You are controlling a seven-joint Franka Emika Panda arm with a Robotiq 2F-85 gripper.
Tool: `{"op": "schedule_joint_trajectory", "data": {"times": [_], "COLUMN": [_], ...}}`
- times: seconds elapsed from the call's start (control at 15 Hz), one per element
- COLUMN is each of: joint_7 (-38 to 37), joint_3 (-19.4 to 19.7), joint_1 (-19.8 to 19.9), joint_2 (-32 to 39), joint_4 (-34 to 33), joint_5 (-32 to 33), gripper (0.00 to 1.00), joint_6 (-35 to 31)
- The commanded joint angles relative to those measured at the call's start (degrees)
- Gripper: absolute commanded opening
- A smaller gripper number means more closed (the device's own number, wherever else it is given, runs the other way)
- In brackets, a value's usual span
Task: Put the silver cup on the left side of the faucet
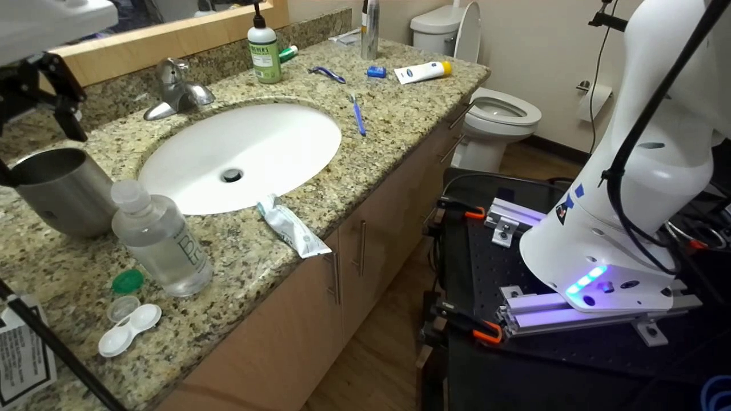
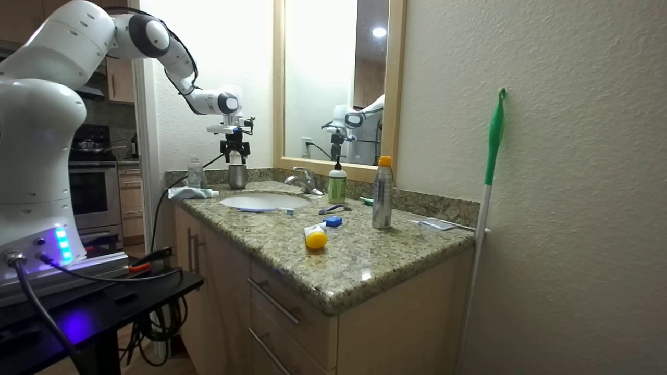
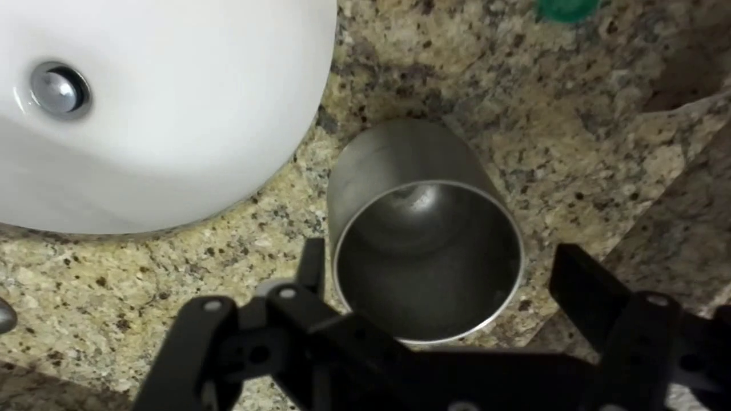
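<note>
The silver cup [image 1: 71,194] stands upright on the granite counter beside the sink, on the bottle side, left of the faucet in an exterior view. It also shows in an exterior view [image 2: 238,177] and in the wrist view [image 3: 400,151], where I look into its mouth. The faucet [image 1: 178,94] stands behind the sink; it also shows in an exterior view [image 2: 305,180]. My gripper [image 3: 440,254] is open, pointing down over the cup [image 2: 238,179]. One finger is on each side of the rim, with gaps. In an exterior view the fingertips [image 2: 235,159] look about level with or slightly above the rim.
A clear water bottle [image 1: 163,242] stands close beside the cup. The sink [image 1: 285,148] is next to it. A contact lens case [image 1: 130,330], a green cap [image 1: 127,281] and a toothpaste tube [image 1: 291,228] lie near the front. A soap bottle [image 1: 264,54] stands past the faucet.
</note>
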State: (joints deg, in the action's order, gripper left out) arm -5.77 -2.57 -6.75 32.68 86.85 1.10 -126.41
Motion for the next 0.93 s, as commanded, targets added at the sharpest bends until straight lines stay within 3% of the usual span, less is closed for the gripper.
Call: {"op": "schedule_joint_trajectory", "data": {"times": [0.0, 0.33, 0.73, 0.87], "joint_7": [-1.68, -1.33, -2.66, -5.21], "joint_3": [0.64, -0.05, 0.71, 1.61], "joint_1": [-0.47, 0.34, -0.29, -0.15], "joint_2": [0.6, -1.5, -0.64, -3.23], "joint_4": [-0.19, 1.74, -0.14, 2.47], "joint_5": [0.59, -1.02, -0.65, -0.78], "gripper": [1.0, 1.0, 1.0, 1.0], "joint_6": [-0.67, -3.62, -2.06, -1.3]}}
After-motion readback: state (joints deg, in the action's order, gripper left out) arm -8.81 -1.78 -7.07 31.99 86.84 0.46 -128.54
